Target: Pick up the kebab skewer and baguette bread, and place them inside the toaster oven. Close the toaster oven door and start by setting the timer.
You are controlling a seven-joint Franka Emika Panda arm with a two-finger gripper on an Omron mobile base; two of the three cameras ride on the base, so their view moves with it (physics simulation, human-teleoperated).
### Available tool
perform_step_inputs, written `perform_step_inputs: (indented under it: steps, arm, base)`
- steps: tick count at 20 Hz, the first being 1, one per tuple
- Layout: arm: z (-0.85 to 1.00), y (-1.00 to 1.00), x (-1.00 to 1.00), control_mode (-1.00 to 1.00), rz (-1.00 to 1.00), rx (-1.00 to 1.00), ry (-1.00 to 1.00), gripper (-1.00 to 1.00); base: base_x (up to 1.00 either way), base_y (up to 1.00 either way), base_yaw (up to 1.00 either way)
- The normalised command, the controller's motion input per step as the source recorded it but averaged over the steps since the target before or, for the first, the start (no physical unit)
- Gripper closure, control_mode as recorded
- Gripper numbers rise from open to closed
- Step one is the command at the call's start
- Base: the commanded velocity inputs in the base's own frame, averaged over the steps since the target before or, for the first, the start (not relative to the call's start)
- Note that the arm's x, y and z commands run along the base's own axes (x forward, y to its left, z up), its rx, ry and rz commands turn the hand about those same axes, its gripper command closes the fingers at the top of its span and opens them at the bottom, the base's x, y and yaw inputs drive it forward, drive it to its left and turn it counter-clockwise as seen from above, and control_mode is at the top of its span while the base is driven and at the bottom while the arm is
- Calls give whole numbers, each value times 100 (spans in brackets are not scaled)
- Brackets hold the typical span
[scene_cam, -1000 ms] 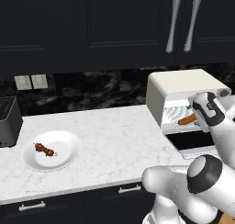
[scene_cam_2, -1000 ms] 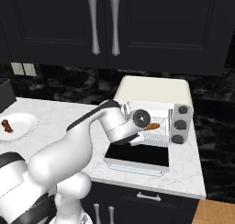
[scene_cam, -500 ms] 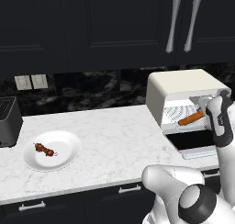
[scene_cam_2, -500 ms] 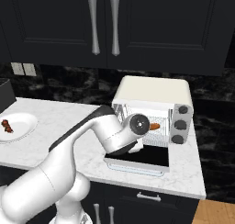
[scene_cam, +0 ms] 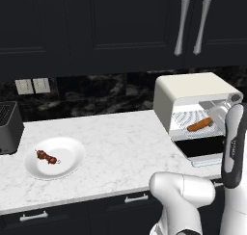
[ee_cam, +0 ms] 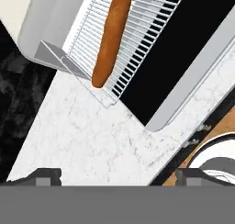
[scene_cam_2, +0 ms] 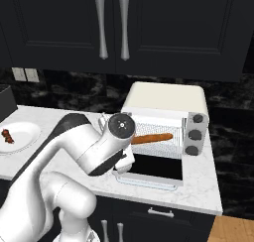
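White marble table (scene_cam: 120,147) carries a dark grey toaster (scene_cam: 8,128) at far left, then a white plate (scene_cam: 67,158) with the kebab skewer (scene_cam: 47,156) on it. Toaster oven (scene_cam: 190,92) sits at right, its door (scene_cam_2: 158,167) folded down flat; baguette bread (scene_cam_2: 151,138) lies on its wire rack (ee_cam: 137,39).

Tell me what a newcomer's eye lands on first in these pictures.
The orange-brown baguette bread lying on the wire rack inside the cream toaster oven, with the toaster oven door folded down open in front. Next, far left on the marble counter, the kebab skewer sitting alone on a white plate. The open end effector holds nothing.
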Motion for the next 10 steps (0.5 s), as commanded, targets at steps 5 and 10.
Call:
perform_step_inputs:
  steps: [5, 10]
  arm:
    - [34, 100, -80, -100, 41, -24, 14, -100]
    - [11, 100, -34, -100, 53, -26, 16, -100]
  base:
    - [0, 0, 0]
    - [0, 0, 0]
